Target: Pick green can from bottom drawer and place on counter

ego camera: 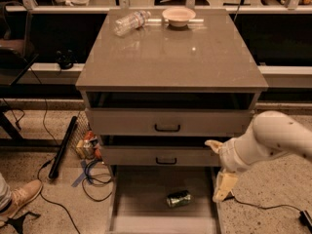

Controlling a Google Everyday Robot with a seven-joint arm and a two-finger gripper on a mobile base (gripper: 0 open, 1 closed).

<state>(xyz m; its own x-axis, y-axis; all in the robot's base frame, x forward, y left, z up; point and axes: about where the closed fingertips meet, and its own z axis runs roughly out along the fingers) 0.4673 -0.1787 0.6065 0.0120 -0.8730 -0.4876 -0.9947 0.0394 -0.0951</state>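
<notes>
Hand (219, 167) hovers near shiny green can (179, 198) lying sideways in bottom drawer (141, 195).

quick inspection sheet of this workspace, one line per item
surface: counter, glossy, things only at its back edge
job's things: green can lies on its side on the floor of the open bottom drawer
clutter: plastic bottle on its side and bowl at the counter's back
grippers: hand open, low beside the bottom drawer's right side, apart from the can
cables: loose cables on the floor left of the cabinet
surroundings: shoe lower left, black bar on the floor
</notes>
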